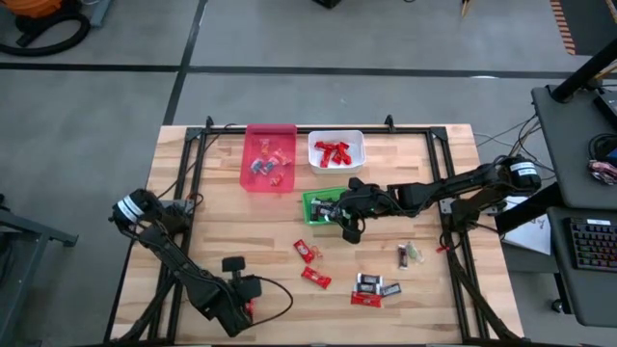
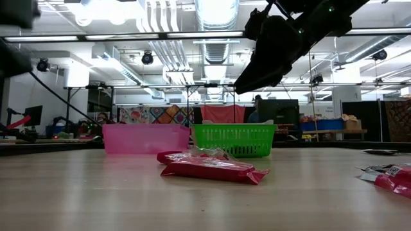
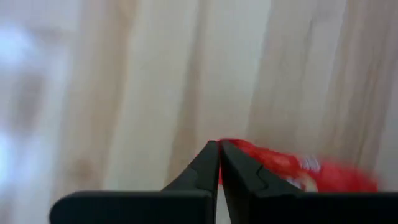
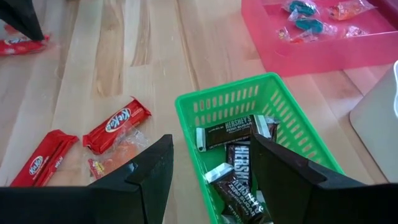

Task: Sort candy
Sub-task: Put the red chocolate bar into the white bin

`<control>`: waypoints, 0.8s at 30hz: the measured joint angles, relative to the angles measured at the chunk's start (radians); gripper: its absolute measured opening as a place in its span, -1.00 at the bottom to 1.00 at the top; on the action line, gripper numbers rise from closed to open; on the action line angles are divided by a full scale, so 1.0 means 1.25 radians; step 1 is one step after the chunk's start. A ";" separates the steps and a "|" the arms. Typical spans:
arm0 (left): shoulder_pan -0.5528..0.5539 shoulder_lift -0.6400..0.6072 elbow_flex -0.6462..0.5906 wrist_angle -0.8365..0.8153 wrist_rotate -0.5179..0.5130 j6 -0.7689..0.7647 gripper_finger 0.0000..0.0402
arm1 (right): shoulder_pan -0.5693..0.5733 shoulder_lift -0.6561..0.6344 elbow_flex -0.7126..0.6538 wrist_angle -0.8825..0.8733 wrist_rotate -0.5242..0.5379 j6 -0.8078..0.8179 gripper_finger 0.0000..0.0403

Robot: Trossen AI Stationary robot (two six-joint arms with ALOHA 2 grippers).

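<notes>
High view hangs straight above the bench [image 1: 241,241], taking in all of it with the floor around. Low view sits right on the benchtop, looking level past a red candy [image 2: 212,168] close up, toward the green bin [image 2: 234,140] and the room behind. Left wrist view is pressed close to the wood, its own claw [image 3: 219,163] pinched at a red wrapper. Right wrist view looks down from just above the green bin [image 4: 273,106], which high and low views share.

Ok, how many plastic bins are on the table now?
3: a pink plastic bin at the far side, a white plastic bin beside it, a green slotted plastic basket just in front of them.
</notes>
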 joint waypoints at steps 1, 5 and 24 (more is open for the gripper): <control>0.000 -0.014 0.000 -0.002 -0.026 -0.002 -1.00 | 0.000 0.000 0.000 0.000 0.000 0.000 0.01; 0.012 -0.062 0.000 -0.041 -0.135 -0.014 -1.00 | 0.000 0.000 0.000 -0.007 0.000 0.001 0.01; 0.057 -0.086 0.002 0.088 0.255 -0.682 -0.51 | 0.009 0.002 -0.001 -0.018 0.000 0.011 0.01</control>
